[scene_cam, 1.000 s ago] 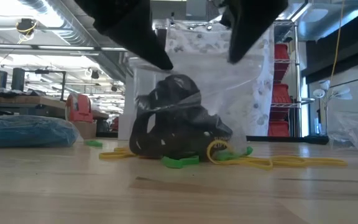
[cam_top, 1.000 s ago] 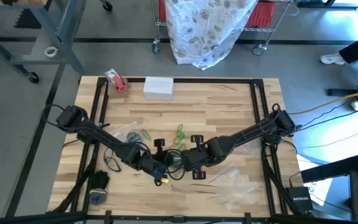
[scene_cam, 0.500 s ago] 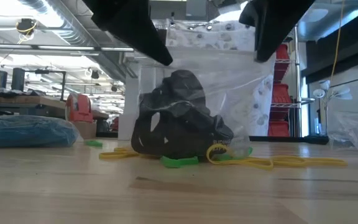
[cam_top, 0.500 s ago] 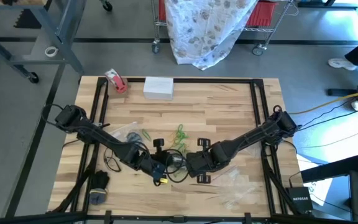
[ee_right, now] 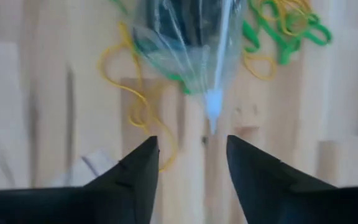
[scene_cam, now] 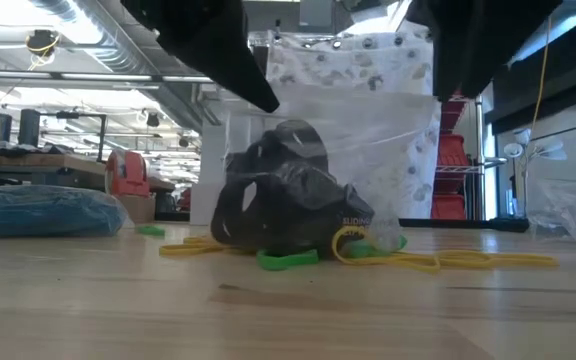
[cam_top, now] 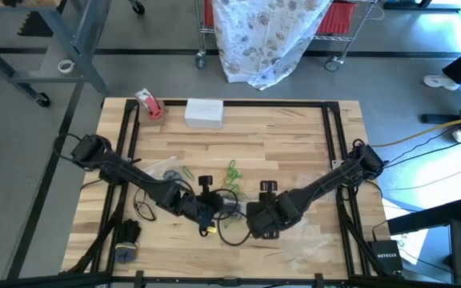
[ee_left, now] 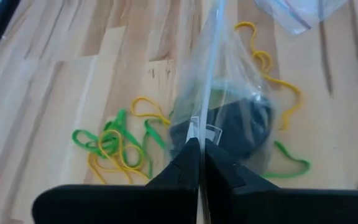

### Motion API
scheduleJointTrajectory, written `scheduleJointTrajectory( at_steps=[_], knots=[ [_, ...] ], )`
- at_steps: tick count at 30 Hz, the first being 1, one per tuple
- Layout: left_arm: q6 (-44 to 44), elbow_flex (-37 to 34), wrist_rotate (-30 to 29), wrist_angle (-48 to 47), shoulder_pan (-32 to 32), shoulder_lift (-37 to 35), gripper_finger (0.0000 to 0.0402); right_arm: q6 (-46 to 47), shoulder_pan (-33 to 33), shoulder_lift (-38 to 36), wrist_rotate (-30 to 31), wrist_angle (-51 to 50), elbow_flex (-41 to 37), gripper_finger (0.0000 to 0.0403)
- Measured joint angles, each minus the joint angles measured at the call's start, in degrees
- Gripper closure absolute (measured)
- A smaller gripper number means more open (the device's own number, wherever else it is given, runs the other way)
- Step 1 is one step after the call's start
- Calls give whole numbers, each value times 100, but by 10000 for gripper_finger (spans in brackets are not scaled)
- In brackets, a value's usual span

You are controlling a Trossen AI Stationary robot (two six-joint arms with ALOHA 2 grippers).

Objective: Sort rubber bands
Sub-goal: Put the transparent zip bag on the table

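A clear plastic bag [scene_cam: 368, 140] with black rubber bands [scene_cam: 288, 205] in its bottom stands on the wooden table [cam_top: 278, 136], bottom down. My left gripper [ee_left: 199, 163] is shut on the bag's top; in the high view it [cam_top: 213, 210] is left of centre. My right gripper [ee_right: 191, 155] hangs open just right of the bag with nothing between its fingers; the high view shows it [cam_top: 261, 224] nearer the table's front. Loose green rubber bands [ee_left: 114, 134] and yellow rubber bands [scene_cam: 438, 262] lie around the bag. My left gripper pinches the bag's flattened upper edge [ee_left: 202, 127] between its two fingers. The fingers come slanting down from the table's left. The bag hangs below them, drawn up into a ridge, and its filled bottom [scene_cam: 288, 235] rests on the table.
A red-and-white tape roll [cam_top: 149, 104] and a white box [cam_top: 204, 113] sit at the far edge. Other clear bags [cam_top: 310, 240] lie near right, one more [cam_top: 166, 170] under the left arm. A blue bundle [scene_cam: 38, 212] lies near left.
My right gripper has opened, let go of the bag's top and drawn away toward the table's right and near edge. The bag stays held up by my left gripper alone, its bottom still on the table.
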Motion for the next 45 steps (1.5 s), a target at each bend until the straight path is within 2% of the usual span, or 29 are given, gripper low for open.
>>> scheduleJointTrajectory(
  at_steps=[7,16,21,33,38,45],
  knots=[
    [871,-7,3,169,319,-264,401,-13,-2,-96,704,-679,0,208],
    [1734,-7,45,203,1063,-843,401,723,-55,-951,1091,-809,-326,207],
    [1939,-6,609,200,1617,-1008,401,1231,-44,-1334,1136,-778,-768,207],
    [2098,-4,1171,295,2775,-1008,401,1767,-42,-1844,979,-38,-1978,207],
    [2186,-4,1835,383,3225,-999,401,1843,-44,-1895,1078,74,-2302,207],
    [2324,-4,1875,360,3552,-999,401,1845,-132,-1896,1467,78,-2604,207]
  ],
)
